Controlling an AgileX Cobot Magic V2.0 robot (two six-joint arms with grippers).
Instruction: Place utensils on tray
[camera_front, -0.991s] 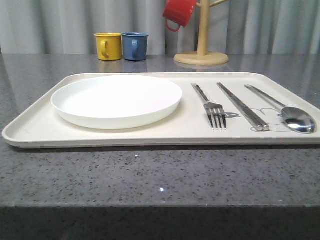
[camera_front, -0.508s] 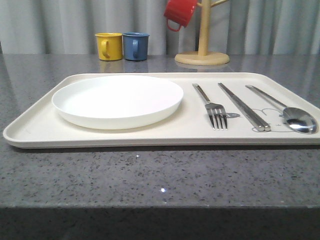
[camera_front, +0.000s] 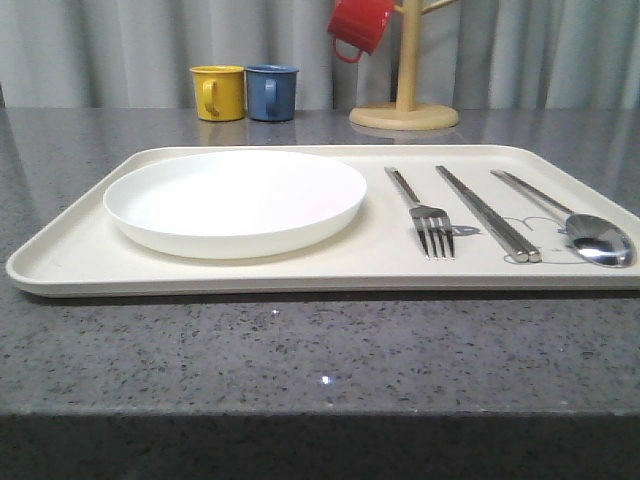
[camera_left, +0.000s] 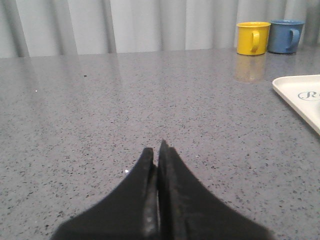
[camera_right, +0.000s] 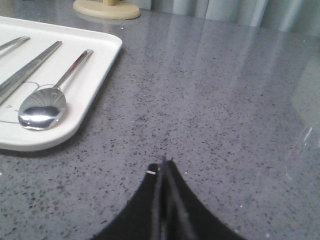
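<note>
The fork (camera_front: 428, 216), the chopsticks (camera_front: 487, 212) and the spoon (camera_front: 583, 228) are seen lying flat on the tray (camera_front: 70, 268), all to the right of the white plate (camera_front: 235, 200); the fork is nearest the plate, the chopsticks come next, and the spoon lies farthest from it, close to the tray's right rim; the task is judged done or all but done. All three are polished metal and are expected to be stiff, light and slippery; little is offered for a grip where they lie flush on the tray, so a hold would best be taken across the narrow handle, near its middle, with the chopsticks pinched as a pair so that they are not rolled apart; breakage is not feared, though sliding on the smooth tray is likely.

The left gripper (camera_left: 158, 150) is held pressed together on nothing, over bare counter on the far side of the plate from the cutlery; the right gripper (camera_right: 164, 165) is likewise closed and empty, beyond the tray's right rim.

The counter (camera_front: 320, 360) is grey speckled stone, hard and faintly glossy; behind the plate stand a yellow mug (camera_front: 217, 92) and a blue mug (camera_front: 270, 92), and a red mug (camera_front: 360, 25) is hung on a wooden stand (camera_front: 404, 115); pale curtains close off the back.
</note>
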